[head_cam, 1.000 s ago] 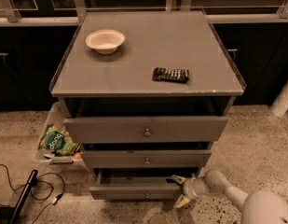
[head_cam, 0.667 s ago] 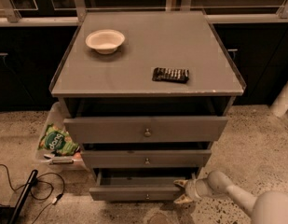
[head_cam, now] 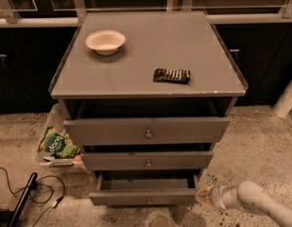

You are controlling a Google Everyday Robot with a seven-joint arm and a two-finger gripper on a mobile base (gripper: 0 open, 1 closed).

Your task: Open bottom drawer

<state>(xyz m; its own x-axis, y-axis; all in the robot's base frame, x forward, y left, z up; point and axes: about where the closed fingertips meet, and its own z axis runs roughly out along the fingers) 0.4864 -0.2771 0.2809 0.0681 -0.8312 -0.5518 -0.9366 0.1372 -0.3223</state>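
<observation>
- Grey wood: the bottom drawer [head_cam: 145, 197] is standing pulled out at the foot of the cabinet [head_cam: 183, 46]. Its front is jutting forward of the cabinet's middle drawer [head_cam: 117, 160], and a dark strip of its inside is showing.
- It is sitting a little further out of the cabinet than a second ago, so I am judging the opening largely done.
- My gripper [head_cam: 205, 196] is hovering off the cabinet's lower right corner as I face it. It has drifted outward, away from the cabinet's centre, since a second ago.
- It is looking just beside the drawer front's end rather than touching it, though I am not certain.
- I cannot tell whether my gripper is released or clenched.
- The drawer's small round knob [head_cam: 149, 201] is sitting on the cabinet's centre line, well inward of my gripper and at about its height.
</observation>
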